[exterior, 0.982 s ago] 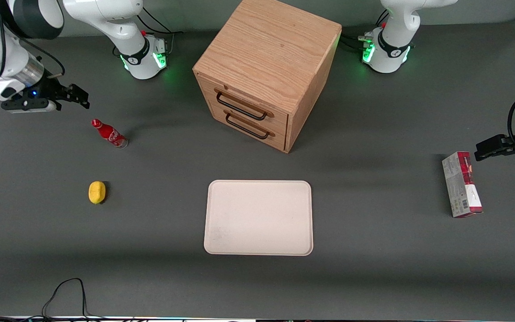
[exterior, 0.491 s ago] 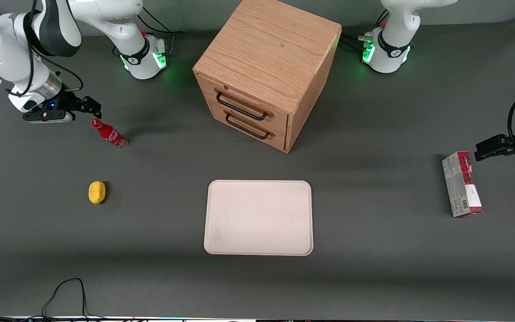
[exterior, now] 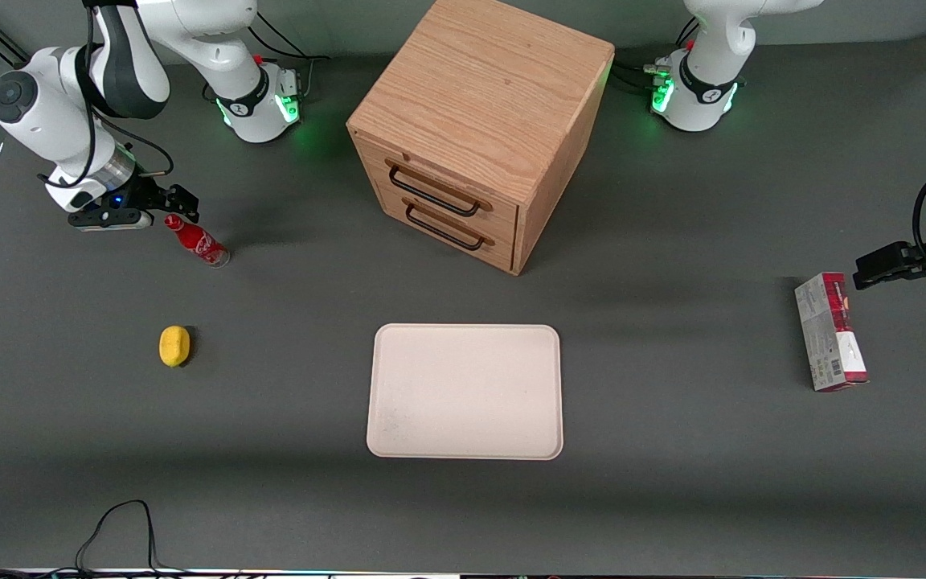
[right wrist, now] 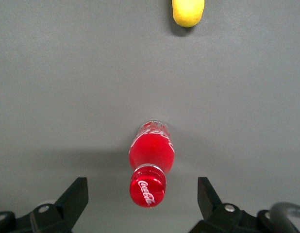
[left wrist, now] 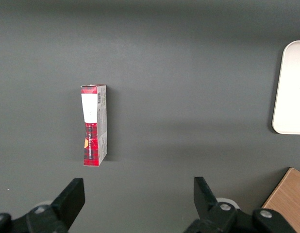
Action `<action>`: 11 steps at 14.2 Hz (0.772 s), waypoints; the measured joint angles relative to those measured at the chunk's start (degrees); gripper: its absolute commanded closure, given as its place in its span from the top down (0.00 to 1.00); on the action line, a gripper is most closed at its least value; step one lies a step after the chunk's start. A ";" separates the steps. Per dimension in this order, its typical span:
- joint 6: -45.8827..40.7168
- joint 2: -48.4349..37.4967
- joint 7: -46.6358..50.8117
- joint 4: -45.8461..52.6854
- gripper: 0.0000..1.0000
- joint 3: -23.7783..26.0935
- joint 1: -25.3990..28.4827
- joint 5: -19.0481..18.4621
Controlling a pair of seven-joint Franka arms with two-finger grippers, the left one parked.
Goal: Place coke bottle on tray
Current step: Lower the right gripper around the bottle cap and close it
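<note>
Cream-white tray [exterior: 465,392] sits nearest the front camera on the table [exterior: 270,450], well apart from the coke bottle [exterior: 197,240], which stands upright, cap up. Gripper [exterior: 159,211] hovers just above it, jaws spread wide; the wrist view centres the cap [right wrist: 147,192] between them.

front: high, facing robots | wrists: downward, close | shared: table [exterior: 672,498]
</note>
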 measured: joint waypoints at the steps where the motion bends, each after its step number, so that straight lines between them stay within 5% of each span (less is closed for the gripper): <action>1: 0.39 0.16 0.00 -0.01 1.00 -0.10 0.00 0.00; 11: 3.08 2.69 -1.65 -0.10 1.00 -3.08 1.64 0.00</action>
